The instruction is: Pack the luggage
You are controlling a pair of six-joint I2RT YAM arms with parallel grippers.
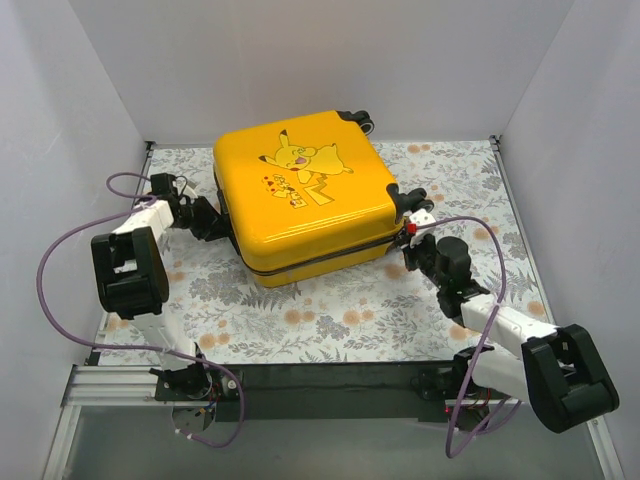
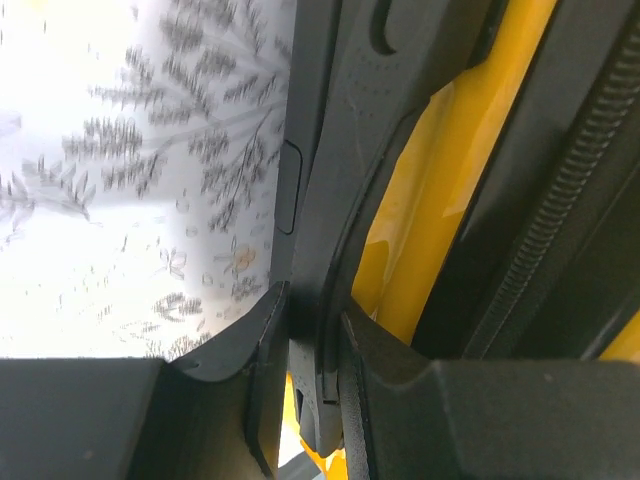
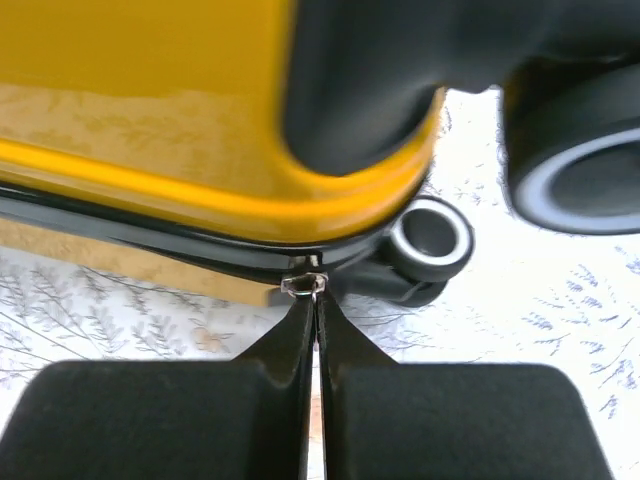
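Note:
The yellow luggage (image 1: 300, 195) lies flat and closed on the floral table, Pikachu lid up, with its black wheels (image 1: 410, 198) at the right side. My left gripper (image 1: 212, 218) is at its left side, shut on a black handle strip (image 2: 350, 150) beside the yellow shell (image 2: 440, 200); the strip sits pinched between my left gripper's (image 2: 318, 350) fingers. My right gripper (image 1: 415, 238) is at the front right corner, below a wheel (image 3: 432, 238). My right gripper (image 3: 316, 298) is shut on the small metal zipper pull (image 3: 305, 286) on the black zip line under the shell (image 3: 150, 100).
White walls enclose the table on three sides. The floral tablecloth (image 1: 330, 320) lies bare in front of the luggage. A larger wheel (image 3: 580, 170) shows close at the upper right of the right wrist view. Purple cables (image 1: 60, 250) loop beside each arm.

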